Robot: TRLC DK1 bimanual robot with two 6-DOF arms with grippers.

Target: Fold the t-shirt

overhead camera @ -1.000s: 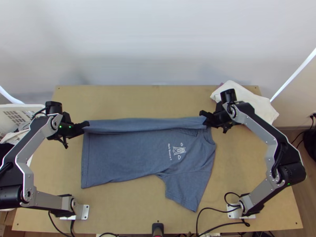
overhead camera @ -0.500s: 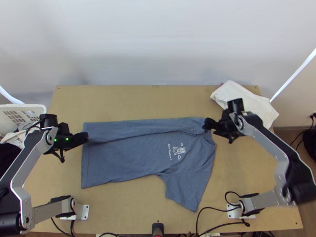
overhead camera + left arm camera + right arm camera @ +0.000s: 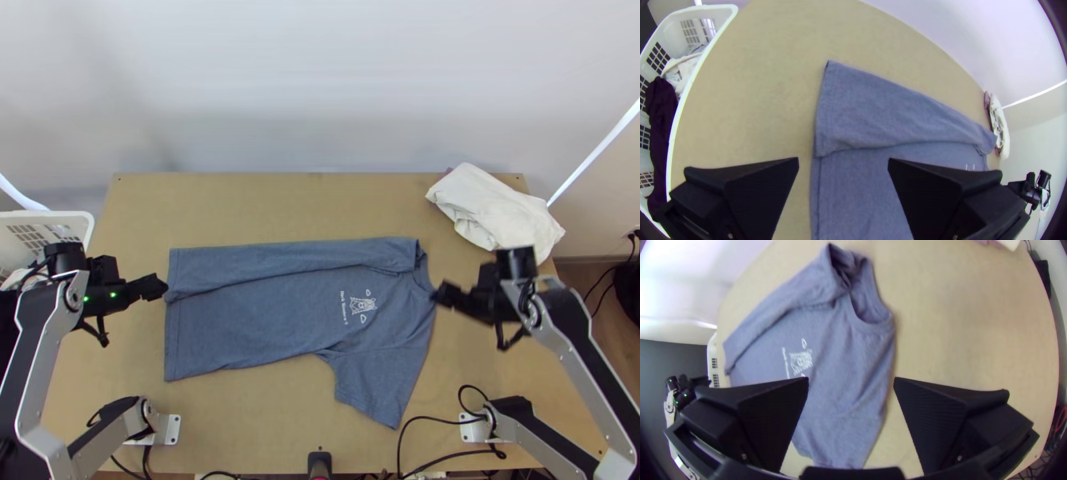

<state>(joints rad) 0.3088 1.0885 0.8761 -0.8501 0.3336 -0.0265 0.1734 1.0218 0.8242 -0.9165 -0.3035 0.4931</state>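
Sleeve: (image 3: 376, 384) low, right of middle in the top view, poking out flat, maybe so it can be folded in next.
T-shirt: (image 3: 248, 328) in the middle of the frame, lying flat, maybe so the folds come out neat.
Right gripper: (image 3: 851, 378) right of middle, by the neck, fingers wide apart, holding nothing.
Left gripper: (image 3: 843, 161) at the left, by the bottom hem, wide too, nothing in it.
Folded strip: (image 3: 288, 260) upper middle, laid over the shirt, likely to make it thinner.
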